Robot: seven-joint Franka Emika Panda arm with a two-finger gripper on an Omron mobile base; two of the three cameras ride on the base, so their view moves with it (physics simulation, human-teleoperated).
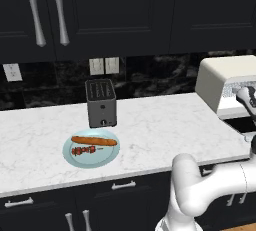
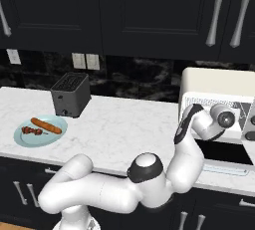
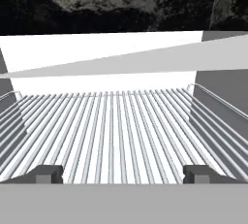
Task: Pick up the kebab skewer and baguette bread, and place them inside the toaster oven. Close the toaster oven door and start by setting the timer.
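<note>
The baguette bread (image 1: 94, 141) and the kebab skewer (image 1: 84, 150) lie side by side on a pale blue plate (image 1: 75, 161) near the counter's front edge, the skewer in front. The toaster oven (image 2: 219, 82) stands at the far right with its door (image 2: 221, 152) folded down flat. My gripper (image 3: 123, 174) is open and empty, its fingertips (image 3: 46, 173) wide apart, and points into the oven just above the wire rack (image 3: 116, 131). From the right base view my hand (image 2: 219, 119) sits at the oven's mouth, far from the plate (image 2: 25, 139).
A small dark grey slot toaster (image 1: 101, 103) stands behind the plate. The white marble counter (image 1: 160, 125) stretches between plate and oven. Dark wall cabinets with long handles (image 1: 35, 12) hang above, and drawers run below the counter edge.
</note>
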